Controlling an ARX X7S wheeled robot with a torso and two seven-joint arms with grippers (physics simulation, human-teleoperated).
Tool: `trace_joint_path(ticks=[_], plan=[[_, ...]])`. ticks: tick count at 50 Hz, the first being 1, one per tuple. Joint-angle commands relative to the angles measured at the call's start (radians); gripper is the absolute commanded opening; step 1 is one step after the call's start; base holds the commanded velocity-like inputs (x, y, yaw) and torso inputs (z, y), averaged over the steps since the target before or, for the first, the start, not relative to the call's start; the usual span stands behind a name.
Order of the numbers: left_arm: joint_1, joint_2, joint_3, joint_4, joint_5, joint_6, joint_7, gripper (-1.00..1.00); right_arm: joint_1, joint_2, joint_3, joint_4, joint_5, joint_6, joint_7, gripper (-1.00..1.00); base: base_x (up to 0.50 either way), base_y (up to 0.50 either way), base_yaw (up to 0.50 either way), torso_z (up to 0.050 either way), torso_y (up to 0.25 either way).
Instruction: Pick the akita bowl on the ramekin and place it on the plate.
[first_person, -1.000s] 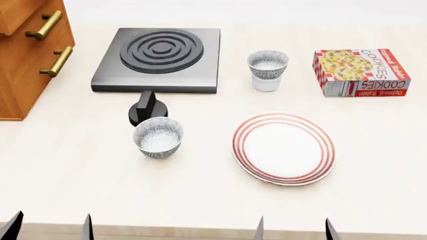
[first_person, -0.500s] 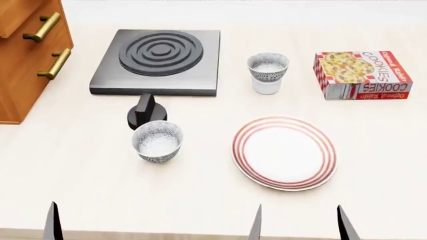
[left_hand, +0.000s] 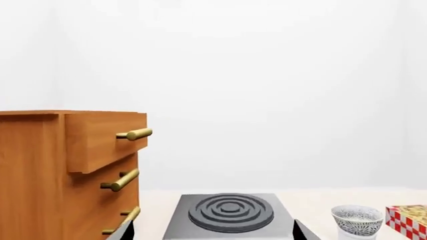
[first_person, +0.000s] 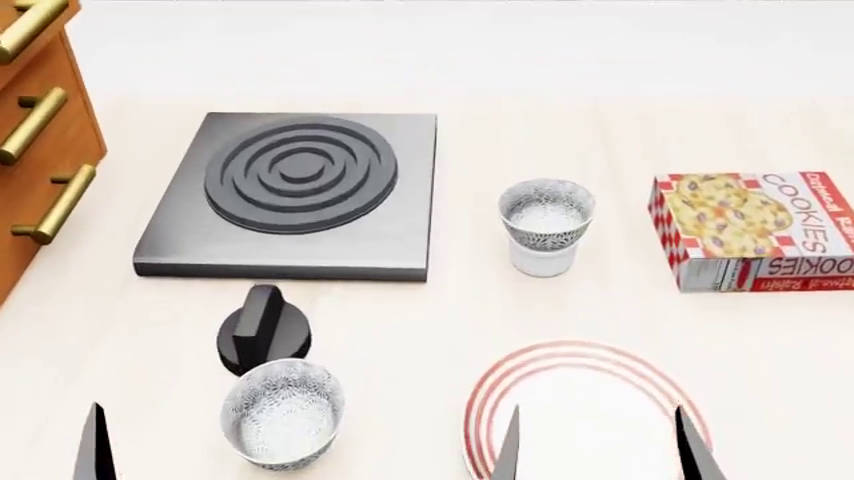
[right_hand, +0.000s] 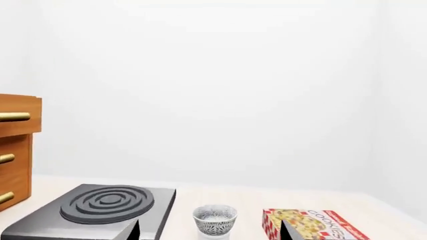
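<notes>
Head view, looking down over my desk (first_person: 441, 320). The akita bowl (first_person: 546, 215) sits nested upright in the white ramekin (first_person: 543, 261), between the black hob (first_person: 294, 195) and the cookie box (first_person: 758, 232). Nearer to me, the red-ringed plate (first_person: 534, 372) lies flat, partly cut by the lower edge. A twin bowl (first_person: 283, 413) stands alone on the desk, just in front of a black knob (first_person: 263, 327). A wooden drawer unit (first_person: 40, 120) occupies the far left. I see my right claw (first_person: 597, 450) spread wide, holding nothing, its tips over the plate. My left claw (left_hand: 210, 231) is likewise spread wide and empty.
</notes>
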Motion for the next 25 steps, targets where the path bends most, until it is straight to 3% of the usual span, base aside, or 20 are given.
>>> trace_joint_path(ticks=[1, 22, 23, 25], plan=[[0.001, -0.012, 0.009, 0.011, -0.007, -0.009, -0.015, 1.00, 0.006, 0.012, -0.009, 0.005, 0.006, 0.000, 0.013, 1.00, 0.50, 0.00, 0.00, 0.000, 0.000], [0.003, -0.029, 0.025, 0.010, -0.013, 0.000, -0.038, 1.00, 0.005, 0.031, -0.028, 0.006, 0.000, 0.007, 0.039, 1.00, 0.50, 0.00, 0.00, 0.000, 0.001], [0.004, -0.030, 0.026, 0.011, -0.017, 0.008, -0.037, 1.00, -0.019, 0.029, -0.018, 0.013, 0.024, -0.075, 0.035, 1.00, 0.00, 0.00, 0.00, 0.000, 0.000], [0.003, -0.032, 0.026, 0.012, -0.026, 0.000, -0.036, 1.00, -0.020, 0.032, -0.022, 0.006, 0.003, -0.048, 0.047, 1.00, 0.00, 0.00, 0.00, 0.000, 0.000]])
